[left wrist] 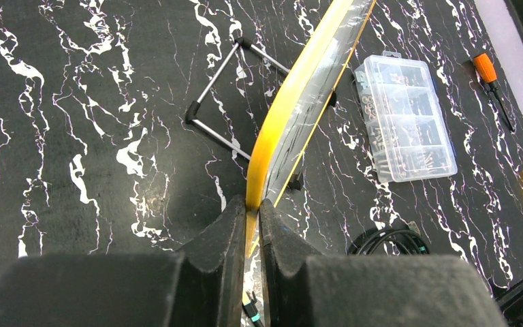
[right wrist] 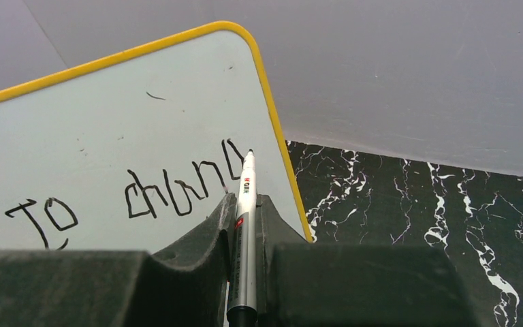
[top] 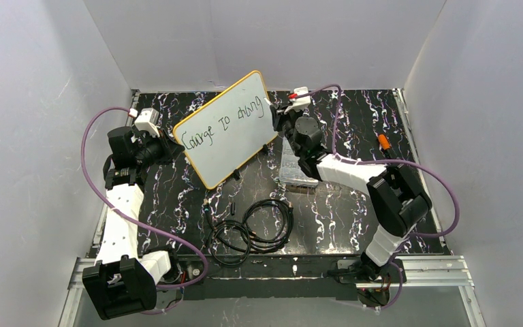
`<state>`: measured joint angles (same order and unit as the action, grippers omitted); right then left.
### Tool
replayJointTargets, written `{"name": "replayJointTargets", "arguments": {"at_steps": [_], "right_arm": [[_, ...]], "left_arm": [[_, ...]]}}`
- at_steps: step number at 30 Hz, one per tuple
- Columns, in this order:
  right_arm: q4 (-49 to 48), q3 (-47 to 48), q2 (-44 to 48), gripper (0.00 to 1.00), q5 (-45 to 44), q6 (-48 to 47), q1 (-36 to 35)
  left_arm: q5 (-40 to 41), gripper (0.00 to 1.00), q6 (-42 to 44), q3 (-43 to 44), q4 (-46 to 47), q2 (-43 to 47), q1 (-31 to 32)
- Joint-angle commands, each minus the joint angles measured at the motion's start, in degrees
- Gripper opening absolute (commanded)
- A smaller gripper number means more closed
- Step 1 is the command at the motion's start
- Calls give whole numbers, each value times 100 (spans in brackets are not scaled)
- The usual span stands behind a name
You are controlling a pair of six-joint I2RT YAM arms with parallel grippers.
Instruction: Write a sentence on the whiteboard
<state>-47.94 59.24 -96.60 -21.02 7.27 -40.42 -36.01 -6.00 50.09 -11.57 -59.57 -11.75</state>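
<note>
Right gripper (right wrist: 245, 201) is pinching a silver marker (right wrist: 245, 238) between nearly closed jaws. The barrel is running up through the gap so that the tip is pointing away from the wrist and meeting the whiteboard (top: 218, 160) almost head-on, a grip that is letting the arm draw strokes by moving the whole wrist. Left gripper (left wrist: 250, 212) is clamping the board's yellow-orange rim at its left end, jaws all but touching with only the thin panel between them. This is probably what is stopping the board from sliding or tipping under the pen's push. The board itself is standing tilted on a thin wire stand (left wrist: 221, 95) toward the far middle of the table (left wrist: 75, 136), between the two arms, with its white face leaning up toward the right arm and the overhead camera. The sentence (right wrist: 177, 194) is reading "Courage to chan" followed by an unfinished letter, and the marker tip is sitting right at that last stroke, close to the right-hand rim. Judging by this, the writing is partway along: the current word is being finished, and since room on this line is running out, any further word will probably be needing a lower line. A clear parts box (left wrist: 405, 119), an orange-handled screwdriver (left wrist: 485, 68) and coiled black cables (top: 252, 228) are lying on the table near the board, apart from both grippers.
</note>
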Motion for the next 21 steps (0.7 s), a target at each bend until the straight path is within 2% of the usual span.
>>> {"name": "replayJointTargets", "arguments": {"at_steps": [1, 21], "right_arm": [[-211, 344, -177, 1, 18, -83, 34], [-145, 650, -710, 1, -128, -83, 103]], "left_arm": [[-38, 0, 32, 28, -20, 13, 16], [-36, 0, 44, 36, -39, -24, 18]]}}
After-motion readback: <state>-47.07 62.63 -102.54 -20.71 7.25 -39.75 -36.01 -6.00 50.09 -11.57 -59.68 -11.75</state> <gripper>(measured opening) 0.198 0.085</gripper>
